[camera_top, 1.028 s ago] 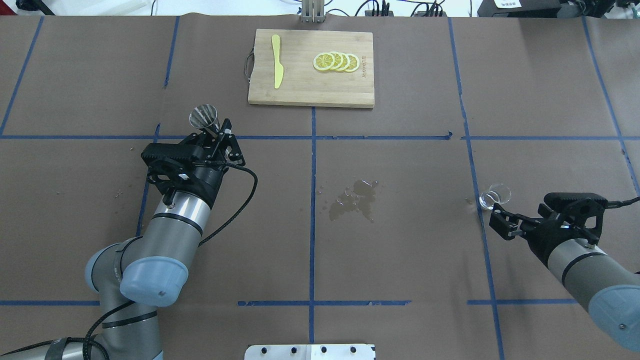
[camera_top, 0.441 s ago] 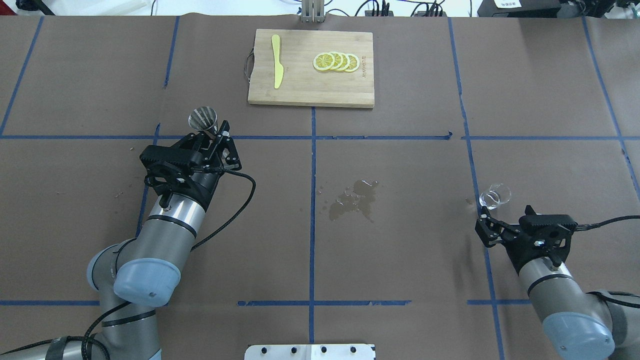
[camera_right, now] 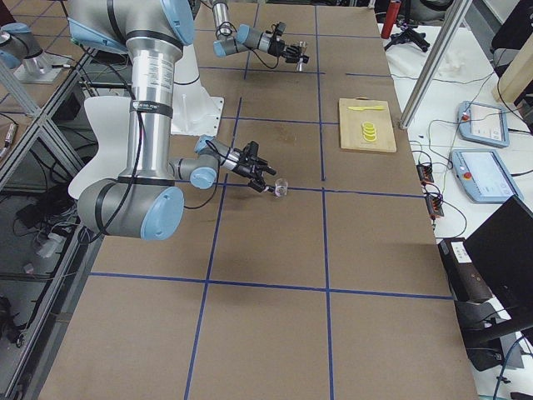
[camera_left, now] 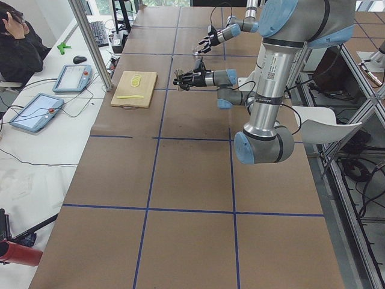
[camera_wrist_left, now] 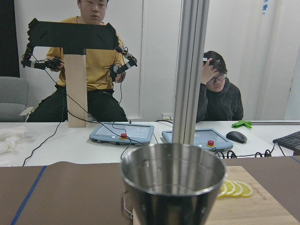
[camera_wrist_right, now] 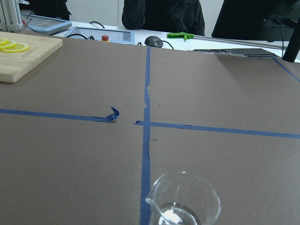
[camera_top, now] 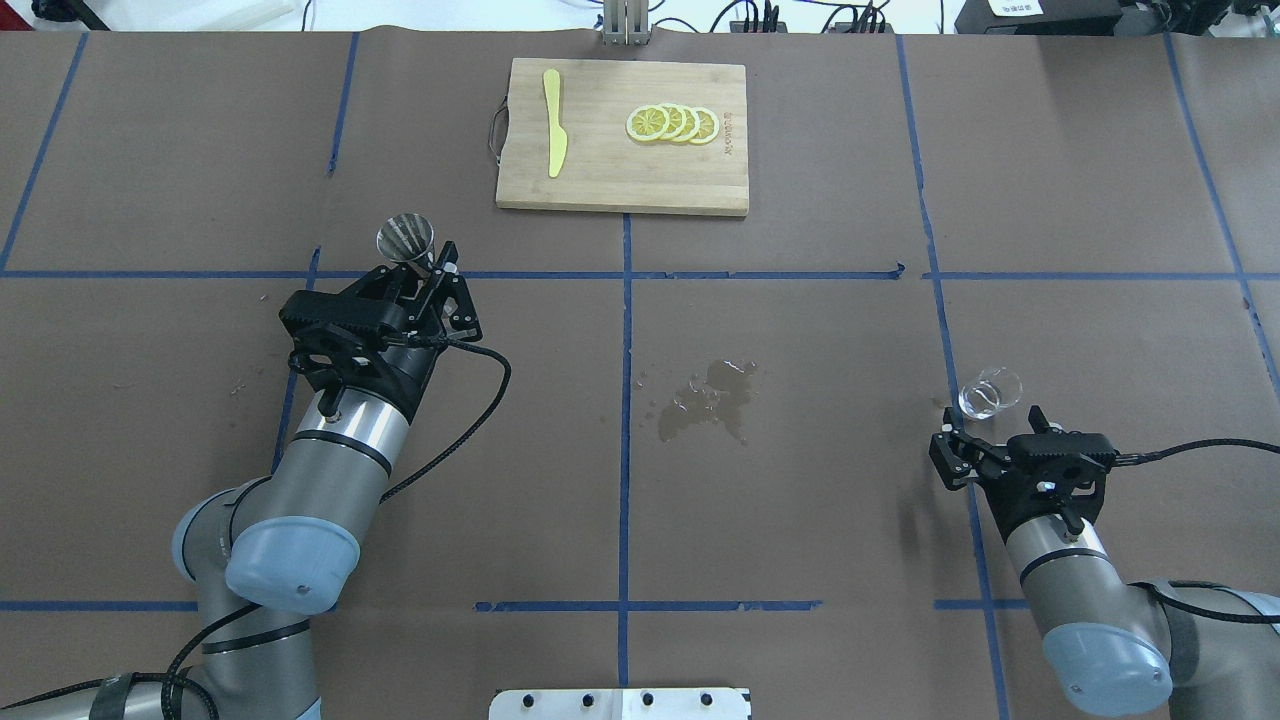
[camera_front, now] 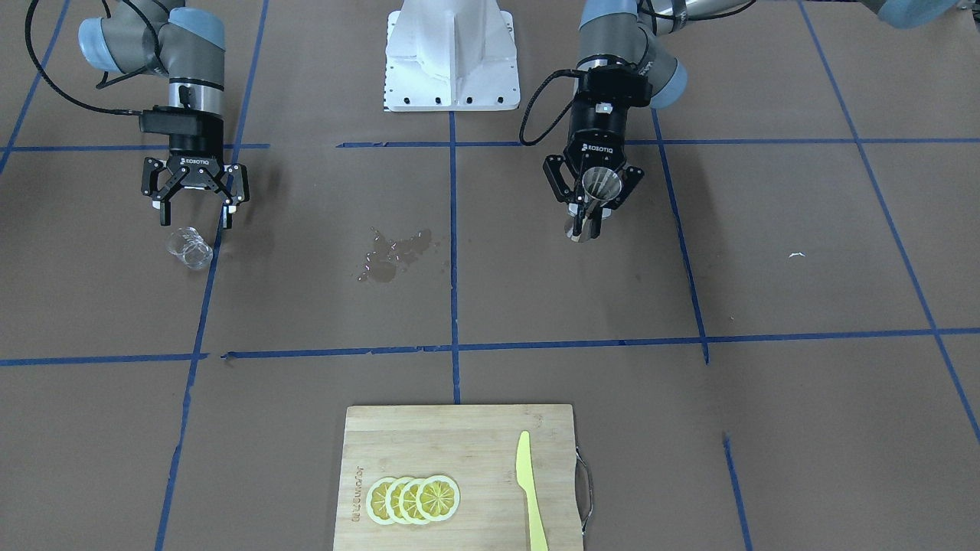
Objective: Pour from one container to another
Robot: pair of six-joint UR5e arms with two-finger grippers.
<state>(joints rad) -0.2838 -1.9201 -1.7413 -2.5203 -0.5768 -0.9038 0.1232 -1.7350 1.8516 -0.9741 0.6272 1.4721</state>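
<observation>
Right claw (camera_top: 985, 437): jaws spread wide, nothing between them; it sits low over the surface (camera_top: 800, 520), on the robot's side of the clear cup (camera_top: 990, 392) and just short of it, not touching.

Clear cup: upright on the surface, just beside a blue tape line (camera_top: 945, 330), on the robot's right; in the right wrist view the cup's wide rim and spout show at the bottom edge; something pale glints at its bottom, contents cannot be told.

Wet patch (camera_top: 708, 398): dark stain with small droplets near mid-surface, just right of the central tape line; well apart from both vessels.

Left claw (camera_top: 432, 272): closed on the steel jigger (camera_top: 405, 238) at its narrow waist; the jigger is roughly upright, mouth up, and looks clear of the surface in the side views; in the left wrist view its upper cone fills the lower middle; whether it holds liquid cannot be told.

Bamboo cutting board (camera_top: 620, 175): flat at the far edge, metal handle on its left end; on it a yellow plastic knife (camera_top: 553, 120) at the left and a row of overlapping lemon slices (camera_top: 672, 123) at the right, apart from each other.

Beyond the surface, left wrist view: a person in a yellow top (camera_wrist_left: 93, 70) and a seated person in dark clothes (camera_wrist_left: 218, 96), behind a white bench with two control tablets (camera_wrist_left: 123, 132).
</observation>
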